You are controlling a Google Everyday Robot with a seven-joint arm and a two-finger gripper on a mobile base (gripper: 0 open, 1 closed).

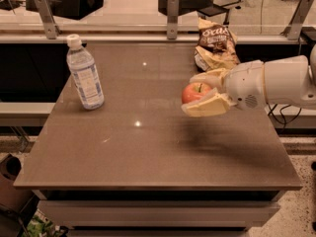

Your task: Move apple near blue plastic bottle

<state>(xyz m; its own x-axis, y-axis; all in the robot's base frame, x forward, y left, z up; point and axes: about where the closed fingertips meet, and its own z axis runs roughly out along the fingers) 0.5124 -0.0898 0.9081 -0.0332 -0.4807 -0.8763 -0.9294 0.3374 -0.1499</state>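
The red-orange apple (193, 92) is held between the pale fingers of my gripper (201, 93), lifted above the right half of the brown table (148, 152). The white arm comes in from the right edge. The gripper is shut on the apple; one finger lies behind it, the other below and in front. The blue plastic bottle (85, 74), clear with a white cap and pale label, stands upright at the table's far left, well apart from the apple.
A brown and yellow chip bag (215, 48) lies at the table's back right, just behind the gripper. A metal rail with posts (171, 14) runs along the back edge. Floor and a cable show to the right.
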